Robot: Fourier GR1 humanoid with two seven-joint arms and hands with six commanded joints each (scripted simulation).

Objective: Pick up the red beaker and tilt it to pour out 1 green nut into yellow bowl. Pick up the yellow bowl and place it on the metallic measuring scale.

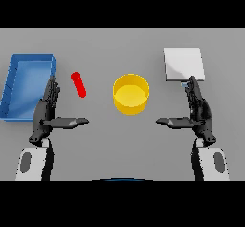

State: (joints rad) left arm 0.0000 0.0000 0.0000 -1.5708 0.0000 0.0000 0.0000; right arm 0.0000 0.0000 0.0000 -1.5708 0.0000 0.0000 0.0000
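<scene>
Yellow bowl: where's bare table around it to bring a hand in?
Bare table lies between the yellow bowl and the scale, and in front of the bowl between the left hand and right hand. Tighter on its left, where the red beaker lies near the blue bin.

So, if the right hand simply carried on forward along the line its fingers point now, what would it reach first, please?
Probably the metallic measuring scale: the right hand has straight fingers aimed at the scale's near edge, already close. The height gap between them is unclear from this view.
</scene>
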